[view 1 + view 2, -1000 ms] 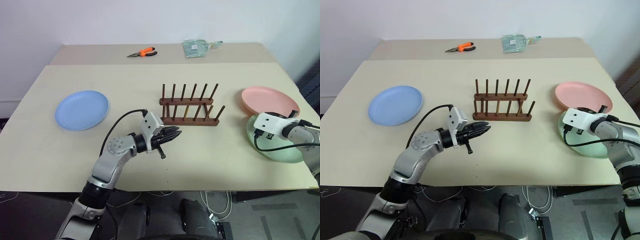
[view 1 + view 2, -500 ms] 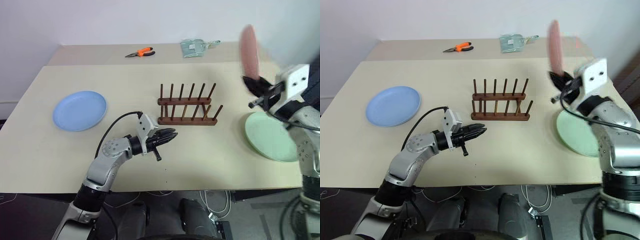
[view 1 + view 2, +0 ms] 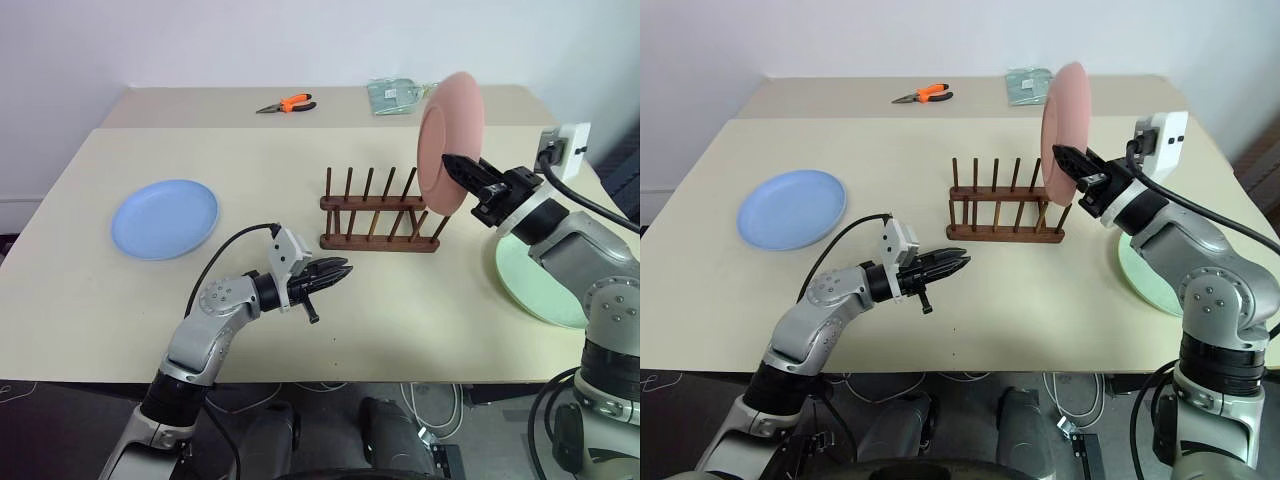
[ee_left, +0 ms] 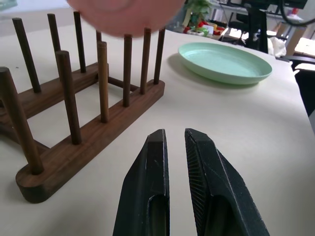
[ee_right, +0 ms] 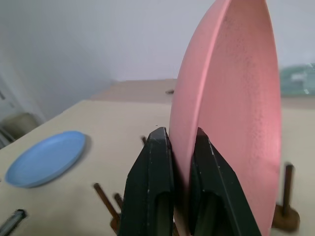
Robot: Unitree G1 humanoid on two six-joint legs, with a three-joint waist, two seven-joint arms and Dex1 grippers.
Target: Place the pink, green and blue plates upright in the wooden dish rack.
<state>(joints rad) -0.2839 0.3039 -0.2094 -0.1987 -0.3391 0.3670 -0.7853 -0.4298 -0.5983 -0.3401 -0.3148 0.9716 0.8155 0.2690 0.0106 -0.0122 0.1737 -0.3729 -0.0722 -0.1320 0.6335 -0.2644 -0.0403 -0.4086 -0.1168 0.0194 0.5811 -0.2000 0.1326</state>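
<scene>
Pink plate (image 5: 231, 98) upright, rim pinched — right jaws

Lab-like room: bare table (image 3: 300, 160), loose cables, orange pliers (image 3: 284, 104).

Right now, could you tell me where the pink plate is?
The pink plate is held upright in the right claw, above the right end of the wooden dish rack.
</scene>
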